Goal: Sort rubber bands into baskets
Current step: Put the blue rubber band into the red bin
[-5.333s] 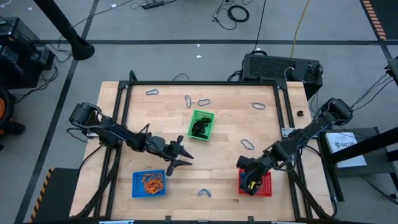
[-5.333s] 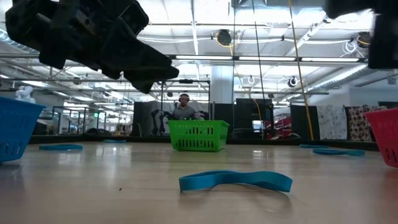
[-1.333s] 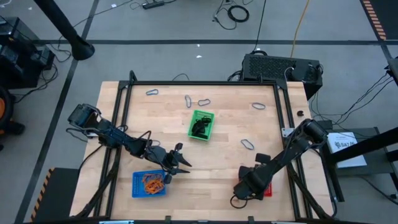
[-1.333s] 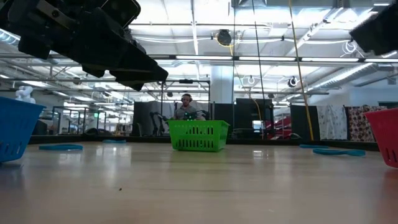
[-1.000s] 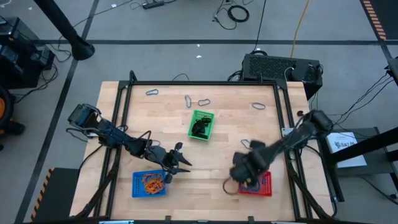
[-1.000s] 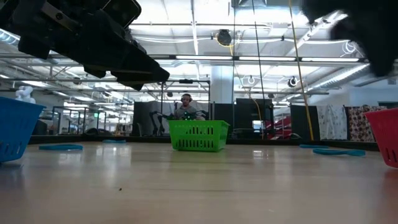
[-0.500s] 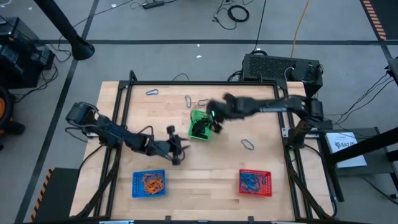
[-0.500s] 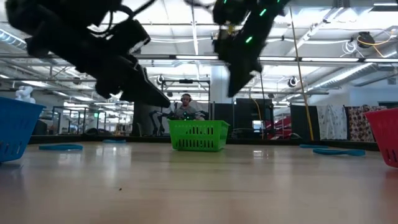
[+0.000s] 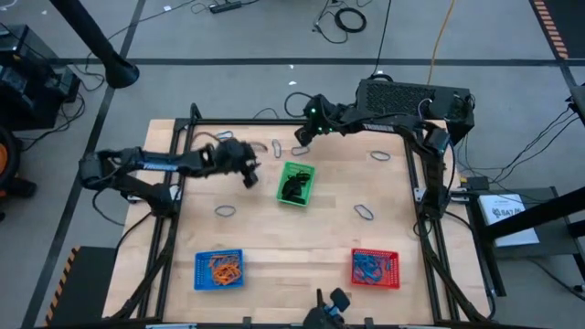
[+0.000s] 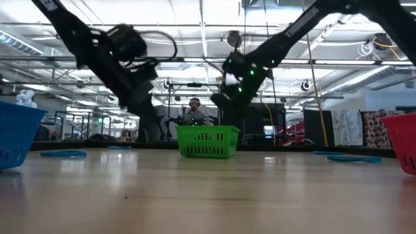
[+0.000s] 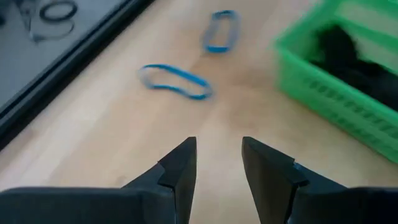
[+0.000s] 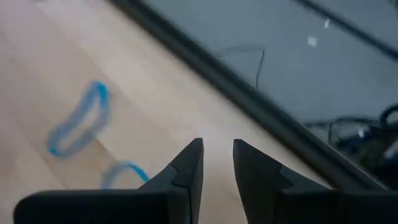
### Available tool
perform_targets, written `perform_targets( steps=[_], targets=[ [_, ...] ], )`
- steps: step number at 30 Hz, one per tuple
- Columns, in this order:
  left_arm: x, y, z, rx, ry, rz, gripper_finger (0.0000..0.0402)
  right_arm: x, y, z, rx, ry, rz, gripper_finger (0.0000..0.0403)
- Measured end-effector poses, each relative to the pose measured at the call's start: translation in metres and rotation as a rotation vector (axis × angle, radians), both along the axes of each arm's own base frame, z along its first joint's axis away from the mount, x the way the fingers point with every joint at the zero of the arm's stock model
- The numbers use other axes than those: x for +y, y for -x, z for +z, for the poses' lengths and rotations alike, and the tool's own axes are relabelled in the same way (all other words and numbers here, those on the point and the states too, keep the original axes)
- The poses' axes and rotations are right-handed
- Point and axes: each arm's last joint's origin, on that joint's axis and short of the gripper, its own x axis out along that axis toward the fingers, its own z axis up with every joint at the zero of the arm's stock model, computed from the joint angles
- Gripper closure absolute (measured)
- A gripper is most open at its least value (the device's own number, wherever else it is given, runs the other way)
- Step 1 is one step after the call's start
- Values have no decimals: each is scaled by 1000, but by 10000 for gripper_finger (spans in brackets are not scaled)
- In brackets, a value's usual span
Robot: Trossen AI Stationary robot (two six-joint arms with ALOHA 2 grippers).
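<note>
Left gripper: the left gripper (image 9: 249, 174) hung over the table's (image 9: 320, 233) far-left part, just left of the green basket (image 9: 296, 184); its fingers (image 11: 180, 171) stood a little apart with nothing between them, likely because it was lining up on loose bands near the far edge.

Bands ahead of the left gripper: in the left wrist view two blue rubber bands (image 11: 176, 82) lay flat on the wood beyond the fingertips, clear of them, not touched.

Right gripper: the right gripper (image 9: 303, 135) reached to the far edge, near the middle, its fingers (image 12: 188, 165) slightly parted and empty, apparently heading for a band there.

Bands ahead of the right gripper: a blue band (image 12: 78, 127) lay off to one side of the tips, another partly behind one finger; neither was gripped.

Baskets: the green basket sat mid-table toward the far edge holding black bands; the blue basket (image 9: 218, 270) at the near-left held orange ones; the red basket (image 9: 376, 268) at the near-right held blue ones, so each colour had its own tray.

Still loose: bands lay along the far edge, one right of centre (image 9: 364, 212) and one left of centre (image 9: 225, 211).
</note>
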Motion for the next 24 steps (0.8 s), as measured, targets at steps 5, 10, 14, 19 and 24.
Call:
perform_targets(
  steps=[5,10,14,19,24],
  targets=[
    [34,11,-5,-60,73,49,265,-2,-2,-26,53,-130,102,322],
    [47,7,-4,-183,107,-30,265,6,-10,-44,80,-161,181,322],
    [52,1,1,-219,126,-79,265,12,-14,-56,115,-169,216,322],
    [51,-4,4,-226,129,-97,265,21,-17,-56,147,-170,256,322],
    [49,-5,4,-222,132,-104,265,27,-13,-56,215,-205,279,344]
  ],
)
